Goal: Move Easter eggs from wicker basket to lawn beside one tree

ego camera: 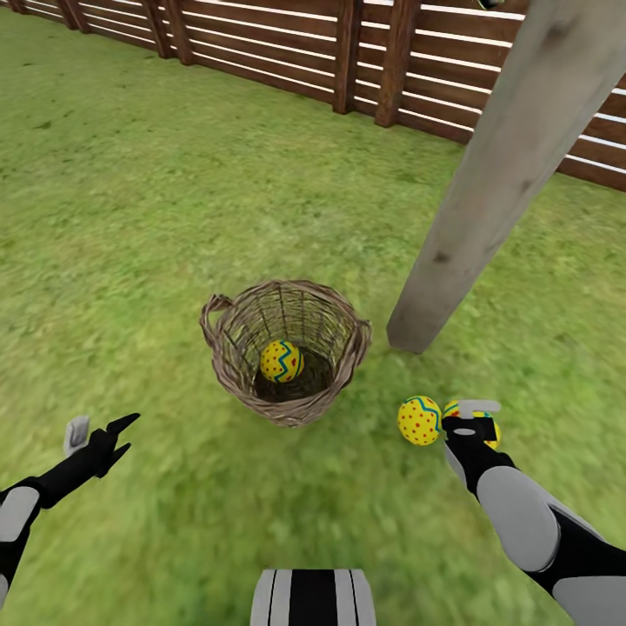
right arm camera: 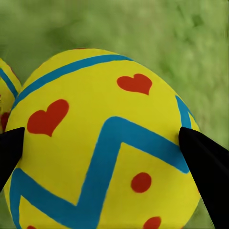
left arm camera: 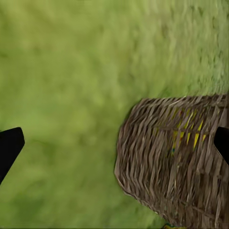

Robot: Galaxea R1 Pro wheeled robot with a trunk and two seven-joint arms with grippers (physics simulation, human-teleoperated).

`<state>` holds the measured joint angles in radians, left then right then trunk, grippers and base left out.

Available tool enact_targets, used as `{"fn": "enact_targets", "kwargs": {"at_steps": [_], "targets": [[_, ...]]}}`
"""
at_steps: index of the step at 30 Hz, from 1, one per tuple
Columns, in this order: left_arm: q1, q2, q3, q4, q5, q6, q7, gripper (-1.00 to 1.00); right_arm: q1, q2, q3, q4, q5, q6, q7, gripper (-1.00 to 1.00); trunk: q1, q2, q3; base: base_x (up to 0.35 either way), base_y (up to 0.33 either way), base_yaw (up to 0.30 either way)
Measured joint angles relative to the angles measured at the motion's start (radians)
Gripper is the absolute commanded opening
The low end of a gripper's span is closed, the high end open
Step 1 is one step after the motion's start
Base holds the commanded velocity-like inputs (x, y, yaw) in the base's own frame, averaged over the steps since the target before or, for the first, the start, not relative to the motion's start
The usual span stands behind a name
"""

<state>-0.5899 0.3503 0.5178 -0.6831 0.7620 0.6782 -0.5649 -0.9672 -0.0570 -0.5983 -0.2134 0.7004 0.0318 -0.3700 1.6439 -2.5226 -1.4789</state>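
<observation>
The wicker basket [ego camera: 287,348] stands on the lawn [ego camera: 156,217] with one Easter egg [ego camera: 281,361] in its bottom. A second egg [ego camera: 419,421] lies on the grass near the foot of the tree trunk [ego camera: 487,174]. Right beside it, my right gripper [ego camera: 474,416] is shut on a third egg [right arm camera: 105,143], low over the grass, one black fingertip [right arm camera: 205,157] at each side. My left gripper [ego camera: 103,433] hangs open left of the basket [left arm camera: 176,162], holding nothing. Yellow of the basket's egg [left arm camera: 188,133] shows through the weave.
A brown slatted fence [ego camera: 348,52] runs along the back. The tree trunk leans up to the right just behind the two eggs. Open grass spreads to the left and in front of the basket.
</observation>
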Motion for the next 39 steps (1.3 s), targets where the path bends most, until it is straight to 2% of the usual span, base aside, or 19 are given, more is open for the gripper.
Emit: {"fn": "enact_targets", "kwargs": {"at_steps": [8, 34, 39], "targets": [[0.001, 0.000, 0.001, 0.000, 0.001, -0.001, -0.005, 1.00, 0.000, -0.002, -0.002, -0.017, -0.002, 0.004, -0.003, -1.00, 0.000, 0.000, 0.000, 0.004, 0.000, 0.000], [0.001, -0.002, 0.000, 0.002, 0.001, -0.001, 0.004, 1.00, 0.000, -0.001, -0.002, -0.037, -0.002, 0.002, -0.018, -1.00, 0.012, -0.006, -0.100, 0.000, 0.000, 0.000], [0.001, -0.002, 0.000, 0.002, 0.001, -0.001, 0.004, 1.00, 0.000, 0.000, -0.002, -0.038, -0.001, 0.002, -0.018, -1.00, 0.012, -0.006, -0.101, 0.000, 0.000, 0.000]]}}
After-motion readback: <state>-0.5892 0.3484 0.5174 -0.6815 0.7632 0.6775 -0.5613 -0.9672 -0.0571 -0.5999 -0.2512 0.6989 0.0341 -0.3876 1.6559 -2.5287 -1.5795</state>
